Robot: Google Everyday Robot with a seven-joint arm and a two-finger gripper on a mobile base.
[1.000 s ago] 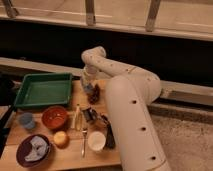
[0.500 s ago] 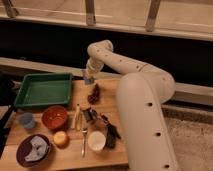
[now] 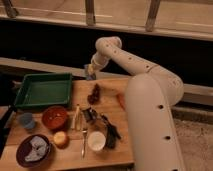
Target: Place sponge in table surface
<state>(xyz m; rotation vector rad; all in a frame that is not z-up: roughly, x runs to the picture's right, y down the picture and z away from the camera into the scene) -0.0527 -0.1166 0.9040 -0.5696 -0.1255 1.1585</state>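
The light-brown wooden table surface [image 3: 107, 86] carries many items. A small dark red-brown lump, apparently a bunch of grapes, lies on the wood near the far middle, right of the green tray. My gripper [image 3: 90, 73] hangs above the table's far edge, a little above and behind this lump and apart from it. The white arm [image 3: 145, 85] curves in from the right and hides part of the table's right side.
A green tray [image 3: 42, 90] stands far left. In front are a red-brown bowl [image 3: 54, 116], a blue cup [image 3: 26, 121], a dark bowl [image 3: 34, 150] holding something white, a yellow fruit [image 3: 61, 138], a white cup [image 3: 96, 141], cutlery [image 3: 83, 140] and dark items [image 3: 109, 129]. An orange item [image 3: 120, 100] lies by the arm.
The gripper has risen from right over the red-brown lump and moved back toward the far edge. The lump stays on the wood.
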